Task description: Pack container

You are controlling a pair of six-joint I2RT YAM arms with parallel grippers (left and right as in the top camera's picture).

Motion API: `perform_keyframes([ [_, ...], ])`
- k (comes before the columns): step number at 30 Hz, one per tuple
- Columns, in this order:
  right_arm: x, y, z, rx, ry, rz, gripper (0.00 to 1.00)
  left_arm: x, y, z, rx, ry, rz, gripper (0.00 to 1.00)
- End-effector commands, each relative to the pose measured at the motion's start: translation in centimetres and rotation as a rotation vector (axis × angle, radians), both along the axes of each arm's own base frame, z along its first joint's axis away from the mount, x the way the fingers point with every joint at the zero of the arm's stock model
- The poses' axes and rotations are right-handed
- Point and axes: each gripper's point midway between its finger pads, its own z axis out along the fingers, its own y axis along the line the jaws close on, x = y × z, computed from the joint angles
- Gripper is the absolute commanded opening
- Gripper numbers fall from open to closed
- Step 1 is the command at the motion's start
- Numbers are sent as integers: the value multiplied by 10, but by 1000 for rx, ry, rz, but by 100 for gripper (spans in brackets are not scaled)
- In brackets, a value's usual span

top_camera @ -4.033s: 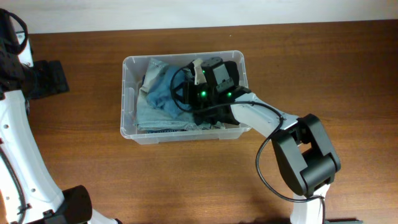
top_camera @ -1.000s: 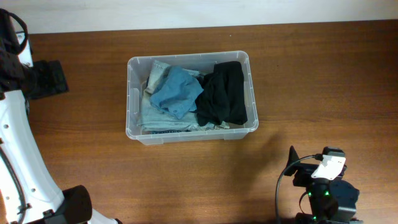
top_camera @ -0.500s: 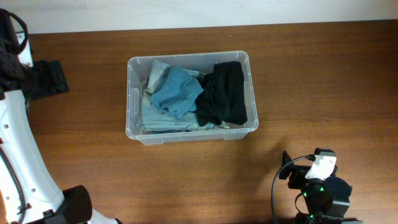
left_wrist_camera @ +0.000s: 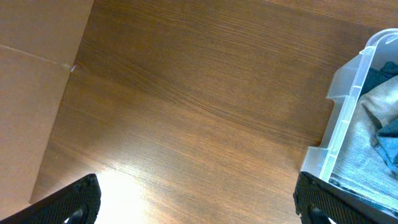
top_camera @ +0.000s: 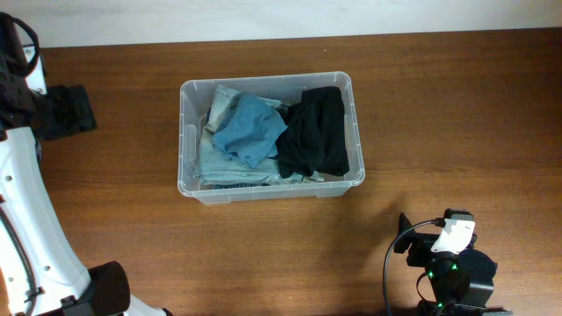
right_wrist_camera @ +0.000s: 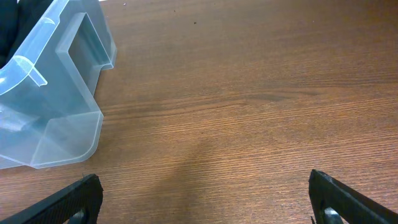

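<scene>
The container [top_camera: 183, 132], a clear plastic bin, stands in the middle of the wooden table. In it lie a blue denim piece [top_camera: 252, 130], paler denim [top_camera: 215, 167] under that, and a black garment [top_camera: 316, 132] on the right side. My right arm [top_camera: 450, 268] is folded at the table's near right edge, well away from the bin. In its wrist view the right gripper [right_wrist_camera: 208, 202] is open over bare wood, with a corner of the container [right_wrist_camera: 59, 99] at upper left. The left gripper [left_wrist_camera: 199, 205] is open too, over bare wood left of the container [left_wrist_camera: 339, 134].
My left arm [top_camera: 25, 184] runs along the table's left side. A white wall [top_camera: 263, 17] borders the far edge. In the left wrist view a paler brown surface [left_wrist_camera: 31, 93] lies beyond the table's left edge.
Four seconds ago my right gripper was down in the container at the black garment; it has since withdrawn to the near right edge. The black garment stays in the container. Nothing moved in the last half second.
</scene>
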Motion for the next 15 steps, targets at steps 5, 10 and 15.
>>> perform_keyframes([
  [5,0,2,0,1,-7,11,99,-49,-17,16,18,-37,-25,99],
  [10,0,2,0,1,-7,11,98,-86,-27,-14,63,-72,-43,99],
  [15,0,2,0,1,-7,11,99,-56,-50,-31,84,-432,-227,100],
])
